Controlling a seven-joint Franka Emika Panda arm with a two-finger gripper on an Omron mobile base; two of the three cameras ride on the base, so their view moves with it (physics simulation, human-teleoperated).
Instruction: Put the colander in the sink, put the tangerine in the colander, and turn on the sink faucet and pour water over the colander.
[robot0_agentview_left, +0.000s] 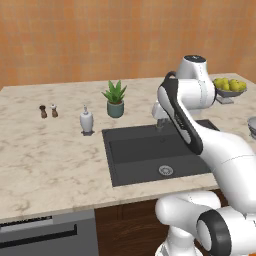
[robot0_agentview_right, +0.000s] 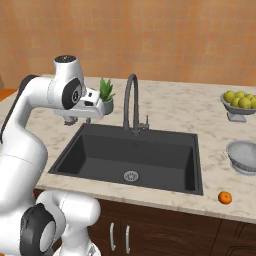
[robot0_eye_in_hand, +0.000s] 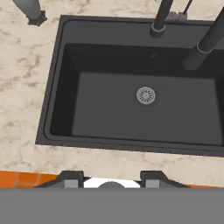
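The silvery colander (robot0_agentview_right: 243, 156) sits on the counter right of the dark sink (robot0_agentview_right: 132, 150), its rim just in view at the picture's edge (robot0_agentview_left: 252, 125). The tangerine (robot0_agentview_right: 225, 198) lies on the counter near the front edge, in front of the colander. Behind the basin rises the dark faucet (robot0_agentview_right: 131, 100), its spout arching over the basin. My gripper (robot0_agentview_right: 71, 120) hangs above the sink's front side, far from both. In the hand view the gripper (robot0_eye_in_hand: 111, 180) is open with nothing between its fingertips (robot0_eye_in_hand: 72, 179), looking down on the sink (robot0_eye_in_hand: 144, 109), its drain (robot0_eye_in_hand: 145, 95) and the faucet base (robot0_eye_in_hand: 159, 22).
A grey footed bowl of yellow-green fruit (robot0_agentview_right: 239, 102) stands at the back right. A potted plant (robot0_agentview_left: 115, 97), a white soap dispenser (robot0_agentview_left: 86, 120) and two small shakers (robot0_agentview_left: 48, 110) stand left of the sink. A dishwasher front (robot0_agentview_left: 45, 235) is below the counter.
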